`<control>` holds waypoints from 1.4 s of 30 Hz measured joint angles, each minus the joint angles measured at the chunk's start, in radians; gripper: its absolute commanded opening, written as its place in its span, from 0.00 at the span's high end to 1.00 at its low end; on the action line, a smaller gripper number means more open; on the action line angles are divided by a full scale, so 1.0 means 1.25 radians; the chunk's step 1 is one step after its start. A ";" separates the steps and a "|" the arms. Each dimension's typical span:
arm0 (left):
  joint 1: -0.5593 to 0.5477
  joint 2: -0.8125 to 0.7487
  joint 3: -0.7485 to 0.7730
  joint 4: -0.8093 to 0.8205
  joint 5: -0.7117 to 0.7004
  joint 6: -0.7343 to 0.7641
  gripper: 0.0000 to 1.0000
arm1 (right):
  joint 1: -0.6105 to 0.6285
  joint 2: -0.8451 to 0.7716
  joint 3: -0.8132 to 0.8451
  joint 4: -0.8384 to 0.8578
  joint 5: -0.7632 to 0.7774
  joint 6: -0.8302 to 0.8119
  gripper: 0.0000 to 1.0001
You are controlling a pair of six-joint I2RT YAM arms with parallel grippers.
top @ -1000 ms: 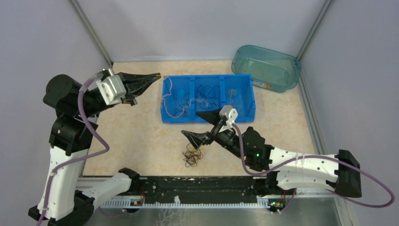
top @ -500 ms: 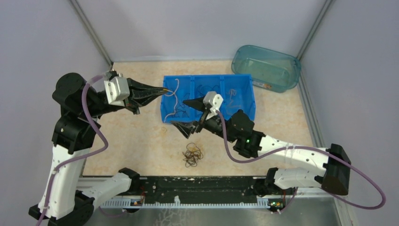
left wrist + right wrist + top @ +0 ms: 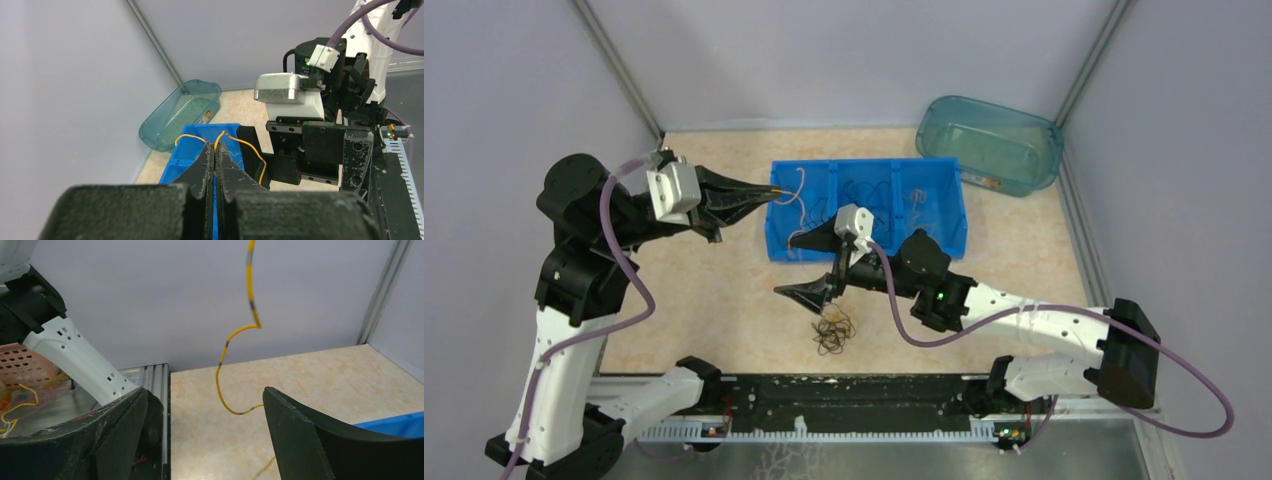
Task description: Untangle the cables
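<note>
Here, blue bin (image 3: 884,161): a long tray with three compartments side by side, standing on the pale stone-patterned surface (image 3: 724,290); every place below is given from it.
Left hand (image 3: 774,191): over the bin's left end wall, its fingers pressed together with no gap. The left wrist view shows the same shut tips (image 3: 215,150) pinching one wire.
Yellow cable (image 3: 247,147): gripped by the left hand, arching out of the tips to both sides above the bin's left compartment. From the right wrist camera it hangs as a kinked strand (image 3: 223,352) with grey bands.
Right hand (image 3: 802,265): spread wide at the bin's front left corner, one finger over the front wall and the other out in front of the bin. It holds nothing. In its own camera the yellow strand hangs in the gap (image 3: 205,390) between the fingers, and whether it touches either one cannot be told.
Cables in the bin (image 3: 809,232): thin dark and tan curls lying loose in all three compartments.
Tangle of cables (image 3: 832,330): a small knot of dark and brownish wires on the surface, in front of the bin's left half, apart from both hands.
Teal tub (image 3: 989,140): see-through, just beyond the bin's far right corner.
Writing: a small sticker (image 3: 990,181) on the tub's wall facing the bin, too small to read.
</note>
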 measured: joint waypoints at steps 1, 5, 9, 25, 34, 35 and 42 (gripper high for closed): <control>0.000 0.001 0.002 0.000 0.001 -0.002 1.00 | 0.000 0.002 0.000 0.001 -0.005 0.002 0.17; 0.000 0.006 0.014 0.001 0.002 -0.009 1.00 | 0.000 0.021 0.000 0.006 0.002 0.001 0.36; 0.000 0.006 0.023 0.002 0.003 -0.018 1.00 | 0.000 0.026 0.000 0.014 0.034 -0.006 0.83; 0.000 -0.076 -0.133 -0.042 -0.009 -0.008 0.08 | -0.096 -0.120 -0.002 -0.018 0.276 -0.025 1.00; 0.000 -0.080 -0.198 -0.161 -0.017 0.045 0.01 | -0.224 -0.199 -0.002 -0.119 0.392 -0.080 1.00; 0.000 -0.082 -0.198 -0.168 -0.020 0.053 0.00 | -0.237 -0.200 -0.002 -0.132 0.399 -0.086 1.00; 0.000 -0.088 -0.198 -0.188 -0.038 0.086 0.00 | -0.310 -0.196 -0.020 -0.179 0.431 -0.113 1.00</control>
